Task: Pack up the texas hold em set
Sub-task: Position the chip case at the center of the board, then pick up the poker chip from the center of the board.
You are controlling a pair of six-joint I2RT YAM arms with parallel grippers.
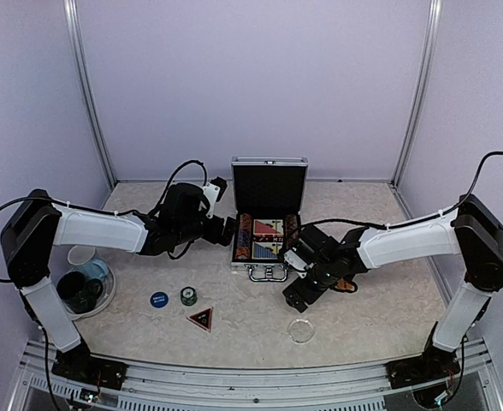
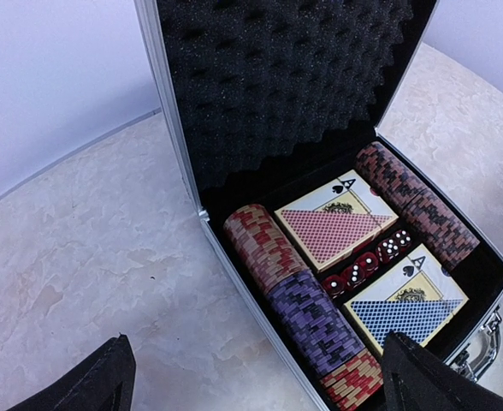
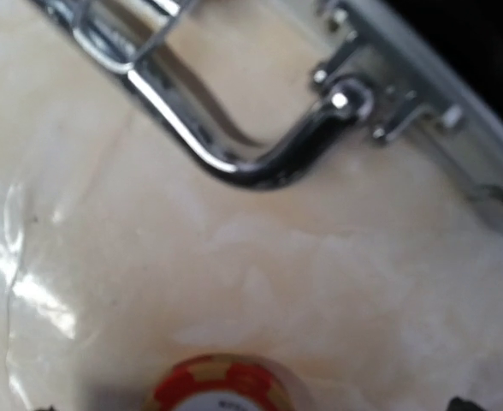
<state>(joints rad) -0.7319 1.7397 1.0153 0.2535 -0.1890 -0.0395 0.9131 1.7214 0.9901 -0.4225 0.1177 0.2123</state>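
The silver case (image 1: 269, 175) stands open at mid-table, its black foam lid (image 2: 277, 86) upright. Inside lie a red-backed deck (image 2: 333, 224), a blue-backed deck (image 2: 405, 312), red dice (image 2: 363, 264) and chip rows (image 2: 294, 291) along both sides. My left gripper (image 1: 227, 231) hovers open at the case's left wall, nothing between its fingers (image 2: 97, 381). My right gripper (image 1: 297, 276) is open and low by the case's front right corner, facing the chrome handle (image 3: 234, 154). A red and tan chip (image 3: 221, 385) lies on the table between its jaws. A blue button (image 1: 158, 299), a dark chip (image 1: 188, 295) and the triangle marker (image 1: 200, 318) lie loose in front.
Dark and pale blue cups sit on a clear plate (image 1: 106, 295) at the front left. A small clear round piece (image 1: 301, 330) lies near the front, right of centre. Something orange (image 1: 347, 287) shows under the right arm. Pale walls enclose the table.
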